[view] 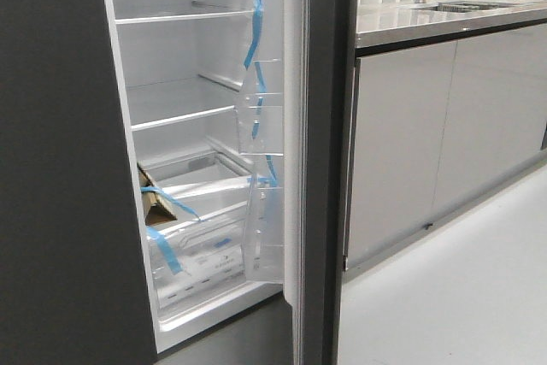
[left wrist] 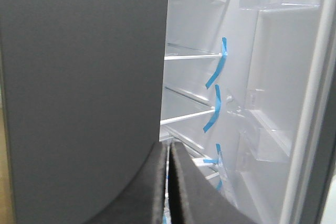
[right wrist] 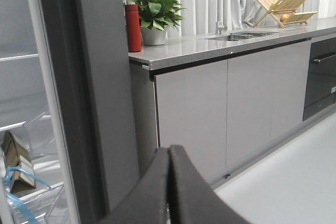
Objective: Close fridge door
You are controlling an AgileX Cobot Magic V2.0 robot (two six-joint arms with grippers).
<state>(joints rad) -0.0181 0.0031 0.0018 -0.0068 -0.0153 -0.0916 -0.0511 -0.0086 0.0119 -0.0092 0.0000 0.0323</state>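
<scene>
The fridge door (view: 329,168) stands open, seen nearly edge-on: matte dark grey outside, white lining with clear shelf bins (view: 261,113) and blue tape strips inside. Neither gripper shows in the front view. In the left wrist view my left gripper (left wrist: 168,149) is shut and empty, in front of the open fridge; the door's white lining (left wrist: 275,77) is off to one side, apart from it. In the right wrist view my right gripper (right wrist: 169,150) is shut and empty, close to the door's dark grey outer face (right wrist: 105,77), with no visible contact.
A second dark grey panel (view: 68,168) borders the fridge opening on the left. Shelves and a drawer with a cardboard box (view: 154,198) are inside. Light grey cabinets (view: 410,143) under a counter (right wrist: 210,45) with plant, red bottle, tap and dish rack stand right. Pale floor (view: 461,297).
</scene>
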